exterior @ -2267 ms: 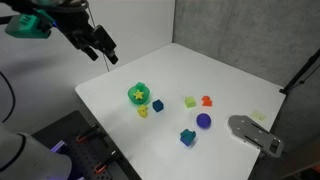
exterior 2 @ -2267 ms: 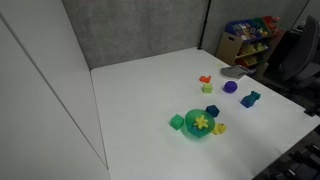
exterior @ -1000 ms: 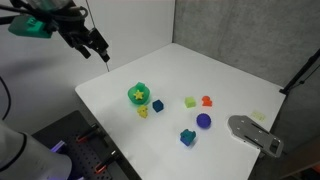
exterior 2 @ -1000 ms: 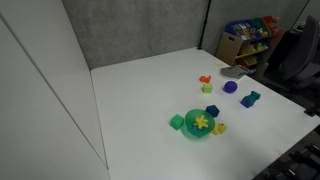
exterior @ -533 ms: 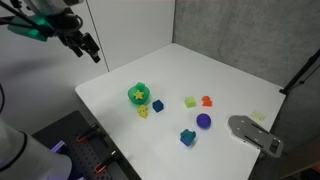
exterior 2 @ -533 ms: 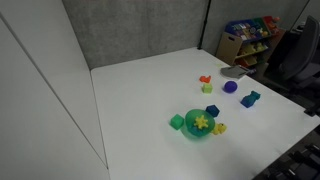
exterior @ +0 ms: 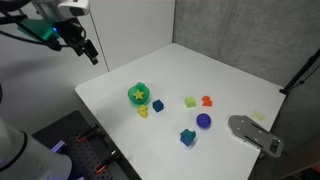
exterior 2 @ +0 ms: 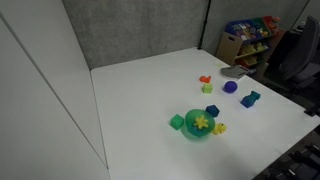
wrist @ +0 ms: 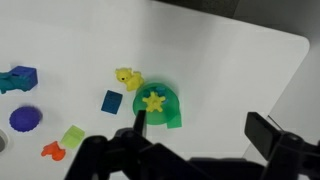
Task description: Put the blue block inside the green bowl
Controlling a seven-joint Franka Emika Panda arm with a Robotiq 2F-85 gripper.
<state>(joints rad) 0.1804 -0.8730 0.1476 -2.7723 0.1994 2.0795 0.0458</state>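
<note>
End effector [exterior: 88, 54] aloft — yellow star [wrist: 153, 101] inside green bowl [wrist: 177, 113], blue block [wrist: 112, 101] beside

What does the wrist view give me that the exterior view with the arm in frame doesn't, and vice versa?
Wrist only: the gripper fingers stand wide apart, open and empty, and there is a top-down look into the green bowl. Exterior only: the gripper sits high, well away from the toys, near a corner of the table. Both: the blue block lies beside the bowl, not in it.
</note>
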